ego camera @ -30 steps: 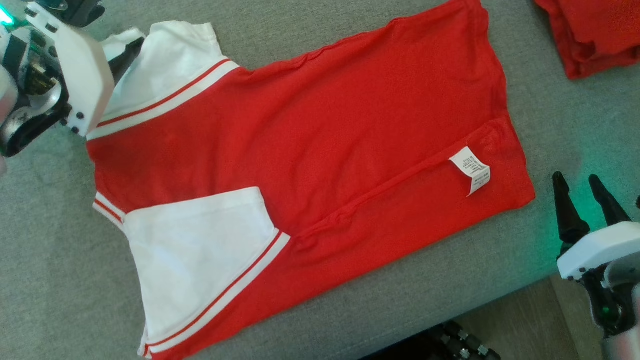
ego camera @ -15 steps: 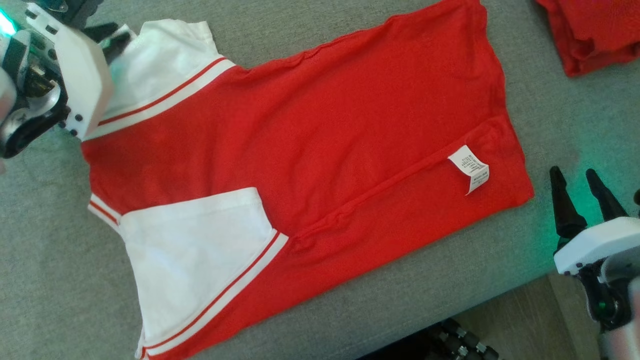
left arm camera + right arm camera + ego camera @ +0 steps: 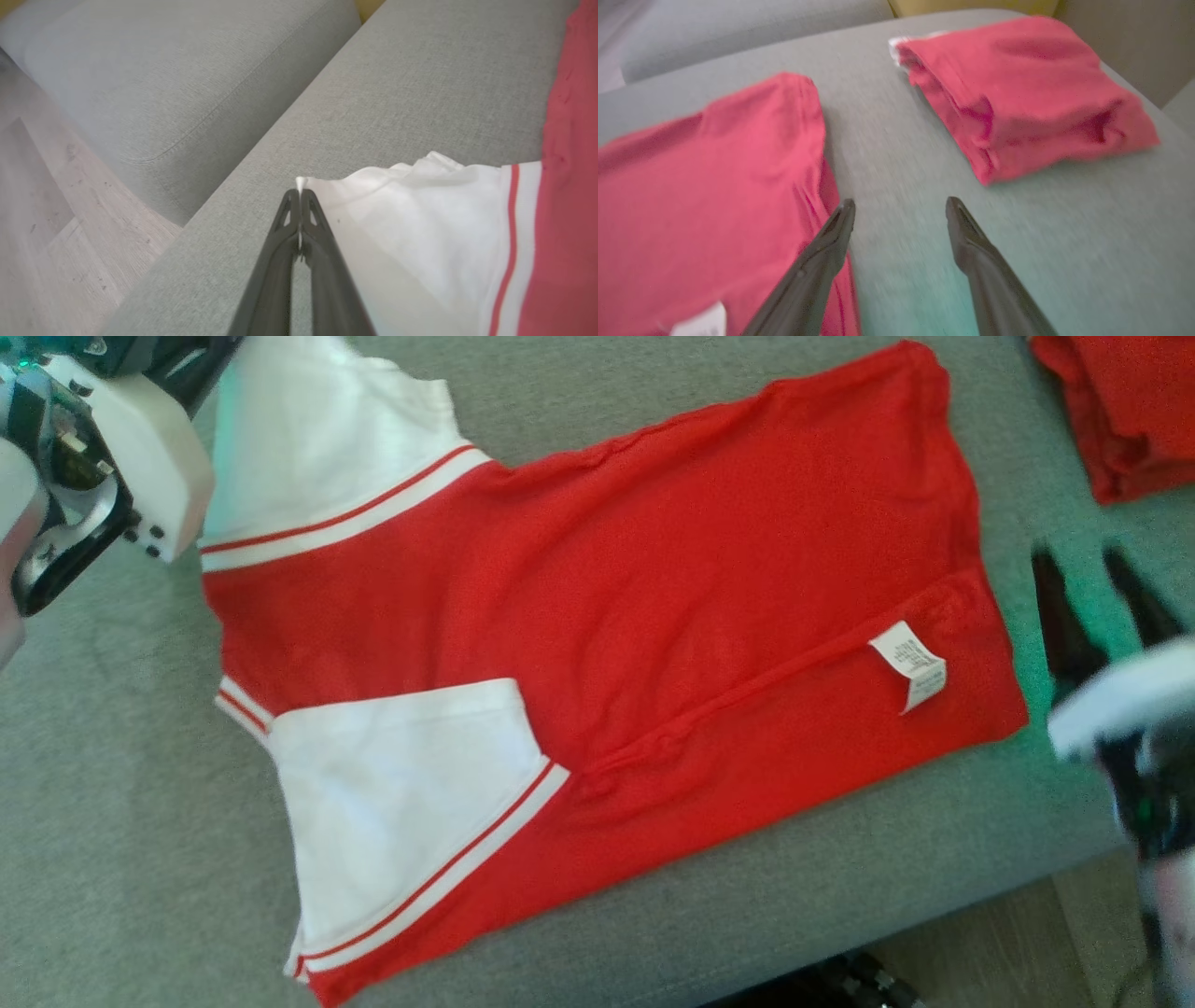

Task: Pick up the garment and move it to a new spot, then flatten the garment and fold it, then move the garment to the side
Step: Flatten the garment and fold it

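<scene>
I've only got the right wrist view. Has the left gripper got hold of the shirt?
Observer: Yes. The left gripper is shut on the corner of the far white sleeve.
Operator: And the other sleeve?
Observer: The near white sleeve lies flat and looks folded in over the red body.
Operator: Anything under that pinched corner?
Observer: Just the grey cushion, close to its edge.

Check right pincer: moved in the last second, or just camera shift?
Yes. Its tips were level with the care label; now the right pincer sits farther up the head view than that label, toward the folded red garment.
</scene>
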`<state>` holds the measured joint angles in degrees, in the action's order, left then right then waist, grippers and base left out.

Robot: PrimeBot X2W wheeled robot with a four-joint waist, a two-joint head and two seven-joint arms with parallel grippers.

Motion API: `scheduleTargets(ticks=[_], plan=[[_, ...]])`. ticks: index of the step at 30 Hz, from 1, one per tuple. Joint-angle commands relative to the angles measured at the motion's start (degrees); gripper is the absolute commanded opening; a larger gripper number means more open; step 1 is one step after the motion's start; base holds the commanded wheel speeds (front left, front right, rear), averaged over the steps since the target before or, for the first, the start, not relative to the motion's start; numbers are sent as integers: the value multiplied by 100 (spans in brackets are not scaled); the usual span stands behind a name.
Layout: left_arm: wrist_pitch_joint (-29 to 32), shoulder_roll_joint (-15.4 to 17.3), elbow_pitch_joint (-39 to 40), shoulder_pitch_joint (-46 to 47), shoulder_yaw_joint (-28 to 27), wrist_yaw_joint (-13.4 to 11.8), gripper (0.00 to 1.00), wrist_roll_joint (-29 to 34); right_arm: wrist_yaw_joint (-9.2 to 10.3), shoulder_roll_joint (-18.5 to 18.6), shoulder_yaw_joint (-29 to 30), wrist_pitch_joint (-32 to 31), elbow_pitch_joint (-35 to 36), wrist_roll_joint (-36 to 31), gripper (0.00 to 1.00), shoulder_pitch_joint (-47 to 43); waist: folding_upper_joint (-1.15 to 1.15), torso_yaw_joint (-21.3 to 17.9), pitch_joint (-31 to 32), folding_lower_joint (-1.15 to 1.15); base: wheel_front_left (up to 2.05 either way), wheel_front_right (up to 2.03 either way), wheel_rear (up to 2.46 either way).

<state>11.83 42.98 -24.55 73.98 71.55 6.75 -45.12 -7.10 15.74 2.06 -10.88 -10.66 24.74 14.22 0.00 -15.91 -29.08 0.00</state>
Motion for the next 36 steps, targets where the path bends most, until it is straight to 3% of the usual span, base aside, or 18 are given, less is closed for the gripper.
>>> scheduleTargets(ticks=[1, 6, 16, 29, 30, 36], plan=[[-169, 95, -21, 320, -349, -74, 0, 74, -39, 217, -173, -67, 206, 106, 100, 318, 0, 107, 60, 0, 0, 0, 0], [-471, -35, -235, 357, -379, -82, 0, 127, -39, 421, -732, -471, -293, 359, 100, 1384, 0, 304, 82, 0, 0, 0, 0], [-594, -104, -253, 604, -321, -29, 0, 249, -39, 616, -1476, -817, -2077, 585, 100, 3030, 0, 691, -6, 0, 0, 0, 0], [-635, -70, -246, 647, -280, -9, 0, 217, -39, 721, -2285, -620, -2925, 755, 100, 3772, 0, 782, -56, 0, 0, 0, 0], [-635, -70, -253, 643, -277, -9, 0, 211, -39, 729, -2326, -606, -2956, 775, 95, 3797, 0, 782, -53, 0, 0, 0, 0], [-627, -81, -274, 650, -259, -12, 0, 209, -39, 797, -2469, -571, -3147, 835, 94, 3918, 0, 795, -61, 0, 0, 0, 0]])
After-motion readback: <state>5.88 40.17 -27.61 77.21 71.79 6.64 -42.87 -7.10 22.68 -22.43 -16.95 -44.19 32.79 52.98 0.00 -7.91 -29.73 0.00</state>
